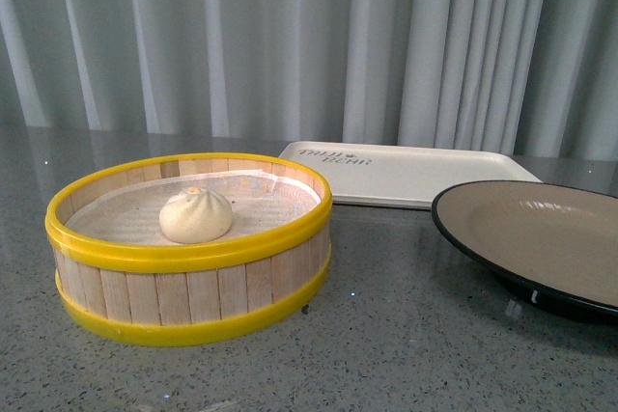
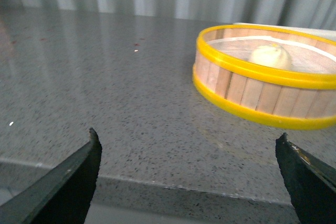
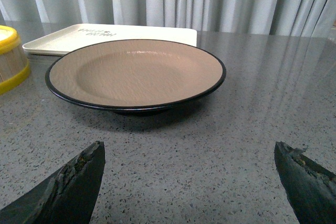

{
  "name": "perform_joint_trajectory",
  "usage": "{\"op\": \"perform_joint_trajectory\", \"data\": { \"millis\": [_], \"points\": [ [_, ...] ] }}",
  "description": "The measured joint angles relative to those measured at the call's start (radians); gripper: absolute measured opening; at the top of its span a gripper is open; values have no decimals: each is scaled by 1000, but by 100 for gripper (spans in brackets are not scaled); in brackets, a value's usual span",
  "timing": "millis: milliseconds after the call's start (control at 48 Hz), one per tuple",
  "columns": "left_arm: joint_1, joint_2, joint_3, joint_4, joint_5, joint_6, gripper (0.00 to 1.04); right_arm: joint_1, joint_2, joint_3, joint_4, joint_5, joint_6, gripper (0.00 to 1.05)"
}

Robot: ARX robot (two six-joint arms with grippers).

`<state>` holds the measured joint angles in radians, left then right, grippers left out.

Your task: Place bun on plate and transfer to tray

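Observation:
The cream-white bun (image 1: 196, 215) (image 2: 271, 56) lies inside a yellow-rimmed wooden steamer basket (image 1: 183, 287) (image 2: 252, 90) at the left of the front view. The black-rimmed tan plate (image 1: 541, 238) (image 3: 136, 72) stands at the right, holding nothing. Behind both lies the flat white tray (image 1: 406, 173) (image 3: 58, 38). My left gripper (image 2: 188, 142) is open near the table's front edge, well short of the basket. My right gripper (image 3: 189, 153) is open over bare table in front of the plate. Neither arm shows in the front view.
The grey speckled table (image 1: 386, 335) carries everything, and its front edge (image 2: 173, 184) runs just under the left fingers. Pale curtains (image 1: 290, 36) hang behind. The basket's yellow edge (image 3: 10, 61) sits beside the plate in the right wrist view.

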<state>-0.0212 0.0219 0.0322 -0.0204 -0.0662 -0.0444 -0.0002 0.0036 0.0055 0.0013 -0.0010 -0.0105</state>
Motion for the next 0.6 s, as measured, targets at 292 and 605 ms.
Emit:
{"op": "perform_joint_trajectory", "data": {
  "millis": [292, 605],
  "points": [
    [56, 522, 169, 480, 5, -220, 98, 0, 0, 0, 0, 0, 0, 96],
    [25, 1255, 569, 946, 306, -105, 98, 0, 0, 0, 0, 0, 0, 96]
  ]
}}
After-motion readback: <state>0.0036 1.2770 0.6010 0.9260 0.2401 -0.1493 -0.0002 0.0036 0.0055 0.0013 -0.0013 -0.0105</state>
